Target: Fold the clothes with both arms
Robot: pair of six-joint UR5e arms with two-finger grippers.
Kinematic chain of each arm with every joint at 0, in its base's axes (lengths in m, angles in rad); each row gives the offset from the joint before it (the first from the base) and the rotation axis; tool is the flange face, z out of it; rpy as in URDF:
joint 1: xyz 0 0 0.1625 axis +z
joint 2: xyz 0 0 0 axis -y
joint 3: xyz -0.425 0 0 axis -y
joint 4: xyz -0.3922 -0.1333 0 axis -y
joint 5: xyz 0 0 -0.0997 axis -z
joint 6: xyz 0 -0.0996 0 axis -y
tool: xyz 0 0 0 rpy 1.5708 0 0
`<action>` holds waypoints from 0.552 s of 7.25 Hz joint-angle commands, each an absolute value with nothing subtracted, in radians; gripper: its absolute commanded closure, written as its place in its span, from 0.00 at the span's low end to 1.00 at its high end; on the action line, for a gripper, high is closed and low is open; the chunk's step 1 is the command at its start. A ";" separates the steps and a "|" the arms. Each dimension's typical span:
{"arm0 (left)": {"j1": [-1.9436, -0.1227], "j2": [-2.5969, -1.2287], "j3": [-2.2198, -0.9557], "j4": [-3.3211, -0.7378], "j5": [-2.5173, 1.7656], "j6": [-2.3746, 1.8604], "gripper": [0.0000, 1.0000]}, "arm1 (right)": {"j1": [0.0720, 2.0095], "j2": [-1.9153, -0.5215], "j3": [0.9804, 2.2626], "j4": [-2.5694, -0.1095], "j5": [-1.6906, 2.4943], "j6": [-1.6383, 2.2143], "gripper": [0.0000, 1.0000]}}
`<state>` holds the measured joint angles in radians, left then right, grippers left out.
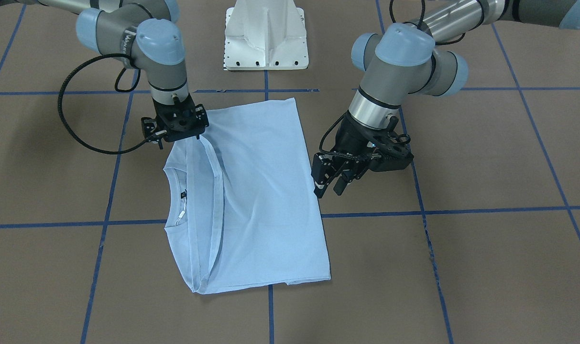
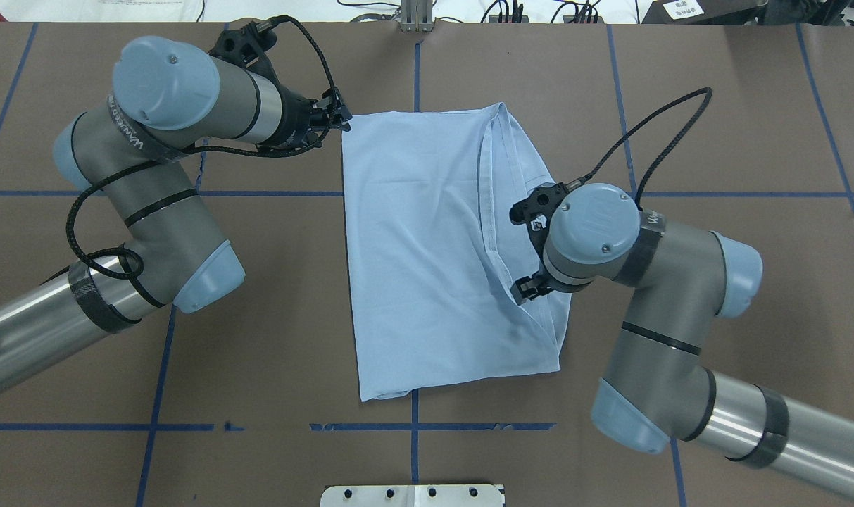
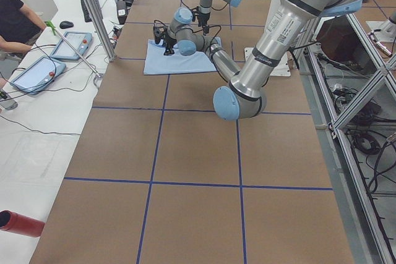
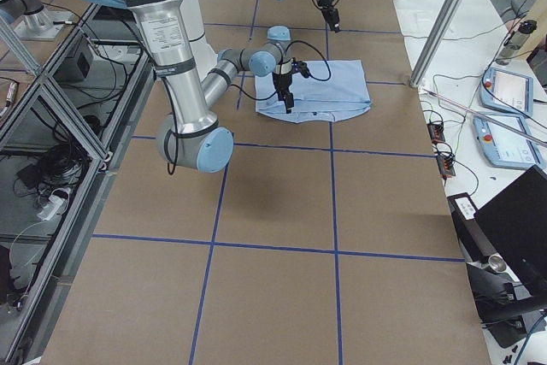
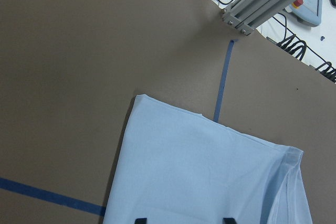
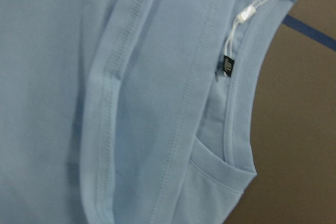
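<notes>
Your T-shirt lies half-folded in the middle of the desk. It's light and limp and will sag, so pinch hemmed corners. The left claw hangs released at its edge. The right claw is open above the shirt.

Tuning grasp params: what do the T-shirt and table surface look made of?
T-shirt: thin knit jersey, likely cotton, matte; soft creases, stitched hems. Table surface: matte brown sheet, paper or board, can't tell which; blue tape lines laid on it.
</notes>
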<state>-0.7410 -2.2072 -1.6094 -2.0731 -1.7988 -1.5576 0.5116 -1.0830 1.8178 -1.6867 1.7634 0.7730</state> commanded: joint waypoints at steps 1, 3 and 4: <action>-0.741 -2.200 -1.611 -2.072 -1.799 -1.555 0.43 | 0.509 -0.994 1.737 -1.687 1.763 0.784 0.00; -0.741 -2.200 -1.611 -2.072 -1.799 -1.554 0.43 | 0.499 -0.956 1.662 -1.689 1.761 0.782 0.00; -0.741 -2.200 -1.611 -2.072 -1.799 -1.554 0.43 | 0.494 -0.963 1.655 -1.689 1.759 0.778 0.00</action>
